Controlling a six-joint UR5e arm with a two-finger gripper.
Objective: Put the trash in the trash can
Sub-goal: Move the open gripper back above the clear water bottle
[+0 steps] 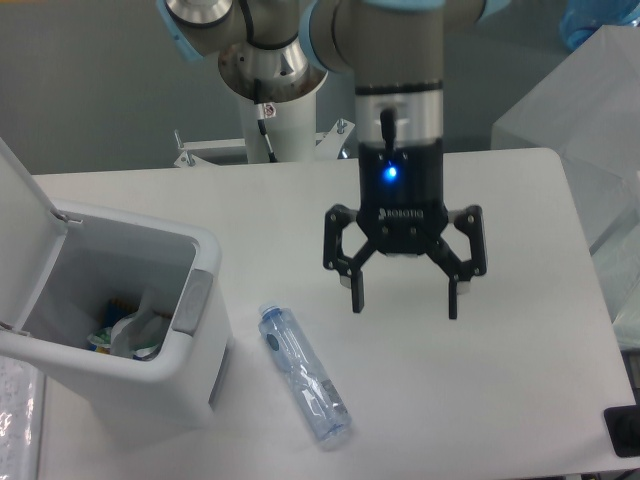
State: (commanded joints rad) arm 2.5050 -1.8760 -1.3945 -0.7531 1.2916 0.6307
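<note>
A clear bluish plastic bottle [304, 375] lies on its side on the white table, just right of the trash can. The trash can [120, 318] is a white boxy bin at the left with its lid flipped up and a grey panel facing the bottle. Inside it sits crumpled white trash [135, 330] among other scraps. My gripper [405, 303] hangs open above the table, up and to the right of the bottle, with nothing between its fingers.
The arm's base [272, 70] stands at the back edge of the table [520, 380]. A translucent plastic cover [590, 110] rises at the right. A small black object [623, 430] sits at the table's front right corner.
</note>
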